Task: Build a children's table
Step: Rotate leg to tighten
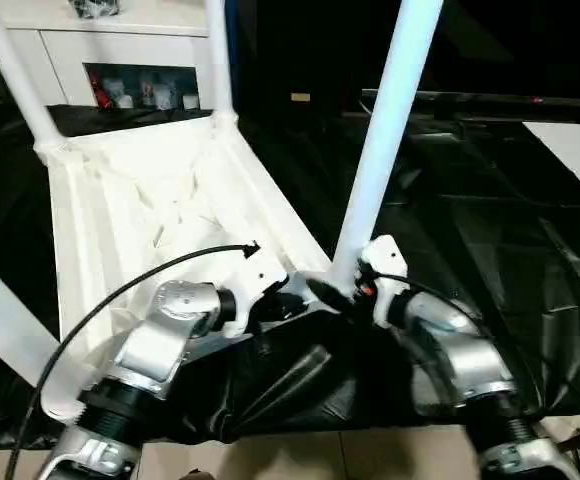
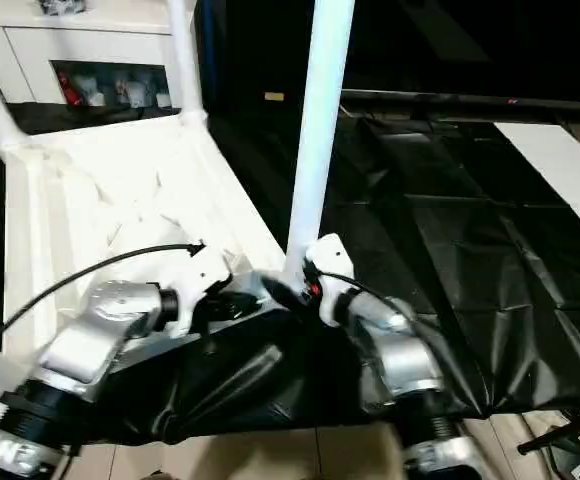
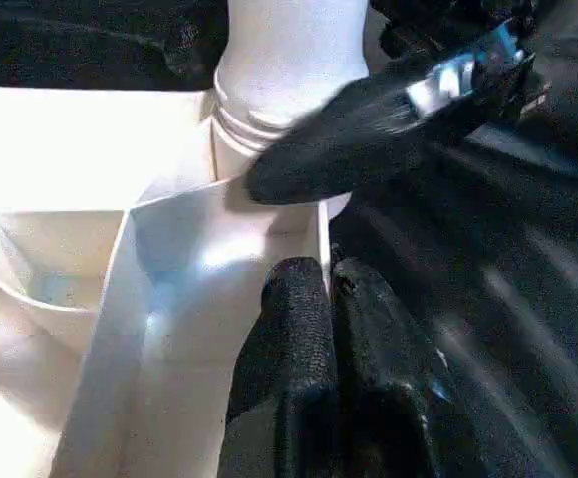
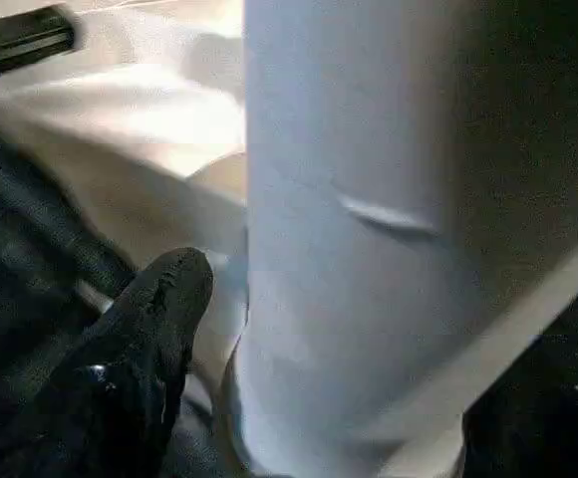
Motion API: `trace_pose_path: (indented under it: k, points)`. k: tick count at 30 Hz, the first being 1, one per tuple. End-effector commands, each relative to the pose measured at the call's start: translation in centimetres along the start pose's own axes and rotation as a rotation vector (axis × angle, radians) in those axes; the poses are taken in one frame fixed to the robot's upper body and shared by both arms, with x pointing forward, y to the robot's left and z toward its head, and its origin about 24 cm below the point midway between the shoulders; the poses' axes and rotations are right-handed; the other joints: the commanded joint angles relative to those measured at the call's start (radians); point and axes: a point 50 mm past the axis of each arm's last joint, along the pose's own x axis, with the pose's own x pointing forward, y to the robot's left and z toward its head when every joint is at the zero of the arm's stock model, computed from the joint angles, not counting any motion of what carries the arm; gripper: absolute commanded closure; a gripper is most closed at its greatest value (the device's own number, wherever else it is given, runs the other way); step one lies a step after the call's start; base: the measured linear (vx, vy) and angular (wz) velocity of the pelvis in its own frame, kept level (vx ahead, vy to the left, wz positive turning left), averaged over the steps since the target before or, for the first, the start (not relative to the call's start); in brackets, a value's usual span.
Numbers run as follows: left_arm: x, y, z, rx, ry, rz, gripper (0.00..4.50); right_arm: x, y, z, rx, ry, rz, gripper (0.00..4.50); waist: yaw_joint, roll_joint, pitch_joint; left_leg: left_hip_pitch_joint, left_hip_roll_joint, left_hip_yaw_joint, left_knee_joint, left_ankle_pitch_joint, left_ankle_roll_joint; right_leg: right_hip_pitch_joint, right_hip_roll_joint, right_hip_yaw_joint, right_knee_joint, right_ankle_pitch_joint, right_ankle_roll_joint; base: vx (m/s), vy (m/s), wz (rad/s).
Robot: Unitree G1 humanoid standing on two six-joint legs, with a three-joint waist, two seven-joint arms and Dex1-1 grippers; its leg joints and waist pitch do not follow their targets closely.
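The leg [image 1: 385,140] stood near-upright in the tabletop's [image 1: 160,200] near corner socket, right gripper [image 1: 342,290] open round its base, left gripper [image 3: 334,329] pinching the rim at its 9 o'clock.

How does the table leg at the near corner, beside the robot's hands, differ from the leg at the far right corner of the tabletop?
The near leg leans to the right; the far right leg stands close to upright. The right hand is at the near leg's base, where it enters its socket, while nothing touches the far right leg. The near leg looks thicker, being closer. Both are white round tubes rising from corner sockets of the upturned tabletop.
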Motion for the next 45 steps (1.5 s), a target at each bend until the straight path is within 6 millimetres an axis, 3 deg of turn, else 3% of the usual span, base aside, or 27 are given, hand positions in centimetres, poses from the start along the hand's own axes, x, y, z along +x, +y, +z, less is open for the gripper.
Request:
trace_pose_path:
  k: [1, 2, 4, 6, 11, 12, 14, 15, 16, 19, 22, 27, 31, 32, 33, 35, 37, 39, 40, 41, 42, 43, 44, 45]
  points:
    - [0.6, -1.3, 1.6, 0.071, -0.064, -0.179, 4.5, 0.6, 1.6, 0.6, -0.044, 0.002, 0.261, 0.77, 0.006, 0.0, -0.055, 0.002, 0.026, -0.004, -0.065, -0.241, 0.044, 0.049, -0.062, 0.045, -0.073, -0.26, -0.177, 0.0, 0.0, 0.0]
    - [0.6, -1.3, 1.5, 0.074, -0.061, -0.187, 4.5, 0.5, 1.6, 0.6, -0.047, 0.005, 0.282, 0.77, 0.009, 0.009, -0.054, 0.003, 0.026, -0.004, -0.065, -0.243, 0.044, 0.048, -0.061, 0.046, -0.072, -0.261, -0.178, 0.0, 0.0, 0.0]
    - [0.1, -1.2, 1.3, 0.084, -0.049, -0.216, 4.5, -0.2, 1.8, 0.4, -0.067, 0.034, 0.397, 0.77, 0.015, 0.004, -0.054, 0.005, 0.027, -0.002, -0.064, -0.248, 0.049, 0.046, -0.06, 0.046, -0.073, -0.256, -0.184, 0.0, 0.0, 0.0]
    - [0.0, -0.9, 1.1, 0.092, -0.033, -0.229, 4.5, -0.6, 1.8, 0.3, -0.079, 0.058, 0.465, 0.77, 0.021, 0.005, -0.054, 0.012, 0.029, 0.001, -0.062, -0.241, 0.05, 0.041, -0.06, 0.047, -0.072, -0.242, -0.194, 0.0, 0.0, 0.0]
    - [-0.3, -0.5, 0.9, 0.111, -0.004, -0.267, 4.5, -1.3, 2.3, 0.3, -0.063, 0.078, 0.612, 1.02, 0.032, 0.004, -0.056, 0.009, 0.029, 0.001, -0.062, -0.228, 0.047, 0.046, -0.06, 0.046, -0.068, -0.231, -0.202, 0.0, 0.0, 0.0]
    - [-0.5, -0.3, 0.9, 0.115, -0.001, -0.274, 4.5, -1.4, 2.6, 0.1, -0.063, 0.098, 0.662, 1.22, 0.039, 0.018, -0.056, 0.017, 0.031, 0.004, -0.061, -0.236, 0.042, 0.041, -0.059, 0.048, -0.068, -0.223, -0.208, 0.0, 0.0, 0.0]
    - [-0.5, -0.2, 0.9, 0.115, -0.002, -0.276, 4.5, -1.5, 2.7, 0.1, -0.068, 0.105, 0.674, 1.41, 0.038, 0.01, -0.056, 0.011, 0.031, 0.004, -0.061, -0.236, 0.039, 0.046, -0.058, 0.047, -0.066, -0.216, -0.212, 0.0, 0.0, 0.0]
    - [-0.6, -0.1, 0.9, 0.114, -0.003, -0.277, 4.5, -1.4, 2.8, 0.0, -0.072, 0.111, 0.682, 1.44, 0.041, 0.019, -0.056, 0.01, 0.03, 0.002, -0.062, -0.236, 0.035, 0.048, -0.06, 0.046, -0.066, -0.226, -0.209, 0.0, 0.0, 0.0]
    - [-0.5, 0.0, 0.9, 0.114, -0.002, -0.279, 4.5, -1.4, 2.8, 0.0, -0.071, 0.114, 0.685, 1.51, 0.039, 0.014, -0.057, 0.01, 0.031, 0.002, -0.062, -0.242, 0.031, 0.048, -0.061, 0.046, -0.068, -0.232, -0.206, 0.0, 0.0, 0.0]
    - [-0.4, 0.3, 1.0, 0.109, -0.004, -0.276, 4.5, -1.1, 2.9, -0.5, -0.08, 0.14, 0.679, 1.73, 0.041, 0.013, -0.057, 0.009, 0.028, 0.001, -0.062, -0.251, 0.027, 0.048, -0.061, 0.045, -0.07, -0.261, -0.198, 0.0, 0.0, 0.0]
    - [-0.5, 0.4, 1.2, 0.101, -0.017, -0.27, 4.5, -0.7, 3.0, -0.6, -0.073, 0.133, 0.673, 1.89, 0.04, 0.016, -0.055, 0.008, 0.028, -0.001, -0.064, -0.266, 0.021, 0.048, -0.063, 0.045, -0.075, -0.31, -0.185, 0.0, 0.0, 0.0]
    - [-0.7, 0.6, 0.7, 0.093, -0.01, -0.251, 4.5, -0.3, 3.4, -0.7, -0.059, 0.122, 0.663, 1.93, 0.038, 0.02, -0.056, 0.009, 0.029, -0.003, -0.065, -0.274, 0.017, 0.047, -0.061, 0.044, -0.074, -0.305, -0.186, 0.0, 0.0, 0.0]
    - [-0.2, 0.5, 0.8, 0.057, -0.046, -0.187, 4.5, 0.4, 3.5, -0.9, -0.021, 0.074, 0.516, 1.93, 0.037, 0.018, -0.053, 0.01, 0.028, -0.004, -0.067, -0.291, 0.01, 0.044, -0.064, 0.045, -0.078, -0.349, -0.176, 0.0, 0.0, 0.0]
    - [0.2, 0.5, 1.0, 0.042, -0.06, -0.135, 4.5, 1.0, 3.2, -1.1, 0.021, 0.05, 0.391, 1.94, 0.036, 0.006, -0.051, 0.011, 0.028, -0.004, -0.068, -0.3, 0.008, 0.042, -0.064, 0.044, -0.082, -0.374, -0.169, 0.0, 0.0, 0.0]
    - [0.7, 0.3, 1.2, 0.028, -0.073, -0.089, 4.5, 1.7, 2.8, -1.2, 0.08, 0.019, 0.246, 1.94, 0.034, 0.014, -0.047, 0.012, 0.028, -0.007, -0.071, -0.321, -0.004, 0.038, -0.066, 0.044, -0.084, -0.427, -0.157, 0.0, 0.0, 0.0]
    - [1.1, 0.0, 1.4, 0.017, -0.083, -0.057, 4.5, 2.4, 2.8, -1.1, 0.138, -0.001, 0.139, 1.94, 0.025, 0.012, -0.046, 0.016, 0.024, -0.013, -0.072, -0.352, -0.023, 0.036, -0.069, 0.039, -0.096, -0.525, -0.12, 0.0, 0.0, 0.0]
    - [1.7, -0.4, 1.7, 0.007, -0.092, -0.036, 4.5, 3.1, 3.1, -1.0, 0.17, -0.007, 0.065, 1.96, 0.008, 0.023, -0.046, 0.005, 0.023, -0.022, -0.077, -0.369, -0.033, 0.04, -0.067, 0.035, -0.098, -0.552, -0.09, 0.0, 0.0, 0.0]
    - [2.6, -0.9, 2.0, 0.002, -0.098, -0.024, 4.5, 3.6, 3.5, -0.8, 0.181, -0.01, 0.012, 1.96, 0.004, 0.017, -0.046, 0.01, 0.018, -0.021, -0.074, -0.388, -0.029, 0.035, -0.067, 0.031, -0.111, -0.597, -0.067, 0.0, 0.0, 0.0]
    - [3.1, -1.3, 2.3, 0.001, -0.106, -0.04, 4.5, 3.9, 3.7, -0.6, 0.183, -0.017, -0.008, 1.96, 0.004, 0.01, -0.048, 0.016, 0.018, -0.017, -0.069, -0.374, -0.017, 0.029, -0.068, 0.035, -0.116, -0.591, -0.065, 0.0, 0.0, 0.0]
    - [3.4, -1.7, 2.4, 0.002, -0.112, -0.053, 4.5, 4.0, 3.9, -0.5, 0.183, -0.022, -0.017, 1.96, 0.007, 0.014, -0.048, 0.016, 0.018, -0.017, -0.07, -0.363, -0.014, 0.029, -0.068, 0.037, -0.113, -0.576, -0.068, 0.0, 0.0, 0.0]
    - [3.8, -2.0, 2.6, -0.001, -0.12, -0.06, 4.5, 4.1, 4.4, -0.1, 0.186, -0.048, 0.004, 1.96, 0.005, 0.003, -0.047, 0.01, 0.02, -0.015, -0.073, -0.345, -0.004, 0.031, -0.065, 0.038, -0.11, -0.55, -0.07, 0.0, 0.0, 0.0]
    - [3.9, -2.1, 2.7, -0.002, -0.123, -0.061, 4.5, 4.2, 4.5, 0.0, 0.187, -0.057, 0.011, 1.96, 0.008, 0.011, -0.046, 0.009, 0.022, -0.017, -0.075, -0.347, -0.002, 0.031, -0.065, 0.038, -0.108, -0.541, -0.071, 0.0, 0.0, 0.0]
    - [3.9, -2.2, 2.7, -0.001, -0.125, -0.065, 4.5, 4.1, 4.5, 0.1, 0.159, -0.053, -0.005, 1.4, 0.007, 0.011, -0.047, 0.009, 0.023, -0.016, -0.075, -0.35, -0.002, 0.03, -0.065, 0.038, -0.107, -0.534, -0.072, 0.0, 0.0, 0.0]
    - [3.8, -2.2, 2.6, 0.0, -0.126, -0.062, 4.5, 3.9, 4.4, 0.2, 0.172, -0.058, -0.007, 1.26, 0.004, 0.001, -0.048, 0.006, 0.022, -0.015, -0.076, -0.344, 0.0, 0.032, -0.063, 0.039, -0.106, -0.516, -0.073, 0.0, 0.0, 0.0]
